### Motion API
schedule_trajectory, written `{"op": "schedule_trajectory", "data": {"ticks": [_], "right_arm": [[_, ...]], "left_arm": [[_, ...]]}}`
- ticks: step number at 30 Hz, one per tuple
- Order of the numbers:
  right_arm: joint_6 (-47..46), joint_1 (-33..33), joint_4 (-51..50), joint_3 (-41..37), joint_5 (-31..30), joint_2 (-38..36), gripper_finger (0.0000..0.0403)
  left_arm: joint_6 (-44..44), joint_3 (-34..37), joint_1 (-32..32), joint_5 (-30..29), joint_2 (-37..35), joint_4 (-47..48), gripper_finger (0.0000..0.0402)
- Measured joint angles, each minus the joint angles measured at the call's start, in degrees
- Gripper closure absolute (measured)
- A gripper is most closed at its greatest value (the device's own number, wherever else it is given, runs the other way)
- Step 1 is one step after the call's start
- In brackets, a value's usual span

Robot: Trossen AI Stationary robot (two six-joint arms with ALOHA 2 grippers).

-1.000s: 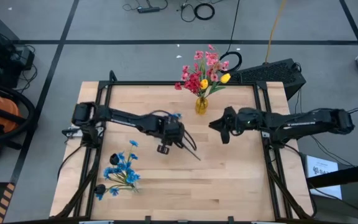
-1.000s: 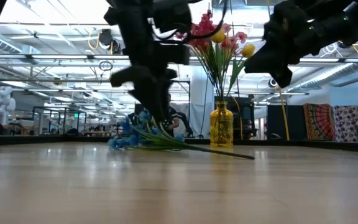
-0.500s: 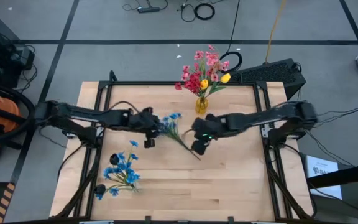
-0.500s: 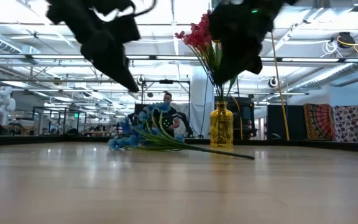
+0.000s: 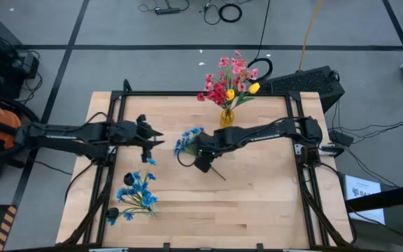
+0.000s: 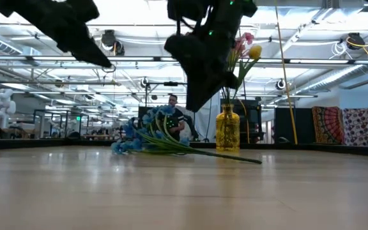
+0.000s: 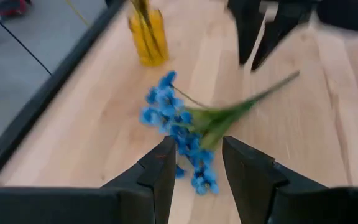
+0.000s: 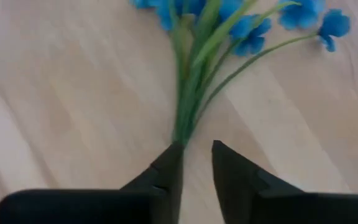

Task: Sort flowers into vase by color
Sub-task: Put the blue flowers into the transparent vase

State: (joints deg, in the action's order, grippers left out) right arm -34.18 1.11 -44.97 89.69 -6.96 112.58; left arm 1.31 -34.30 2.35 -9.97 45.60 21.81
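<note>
blue flowers (image 5: 188,137) — yellow vase (image 5: 227,117)

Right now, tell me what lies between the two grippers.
The loose blue sprig lies on the table between the left gripper and right gripper, per the high view.

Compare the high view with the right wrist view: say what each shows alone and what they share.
Only the high view: the yellow vase holding pink, red and yellow flowers, a second blue bunch near the front left, and the left gripper open, apart from the flowers. Only the right wrist view: the right gripper open just above the stems. Both: the blue sprig lying on the table.
</note>
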Motion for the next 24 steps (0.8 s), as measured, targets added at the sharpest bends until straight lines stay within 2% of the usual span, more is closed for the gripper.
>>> {"op": "schedule_trajectory", "data": {"ticks": [7,12,14,19,24], "right_arm": [[-2.87,-1.95,3.27,0.00,2.81,4.04,0.0254],[-2.82,-1.43,7.84,0.04,5.55,6.96,0.0202],[-2.93,-1.23,6.84,0.02,5.74,8.00,0.0188],[-2.93,-0.99,5.70,-0.01,5.38,10.55,0.0177],[-3.07,-0.76,6.01,0.36,3.49,12.81,0.0191]], "left_arm": [[2.22,2.58,0.78,-1.39,-10.14,3.82,0.0261],[2.92,2.60,0.76,-1.48,-13.60,8.46,0.0261],[2.91,2.60,0.76,-1.45,-14.25,9.49,0.0261],[2.88,2.60,0.76,-1.41,-15.08,10.81,0.0261],[2.83,2.60,0.76,-1.33,-15.08,10.75,0.0261]]}}
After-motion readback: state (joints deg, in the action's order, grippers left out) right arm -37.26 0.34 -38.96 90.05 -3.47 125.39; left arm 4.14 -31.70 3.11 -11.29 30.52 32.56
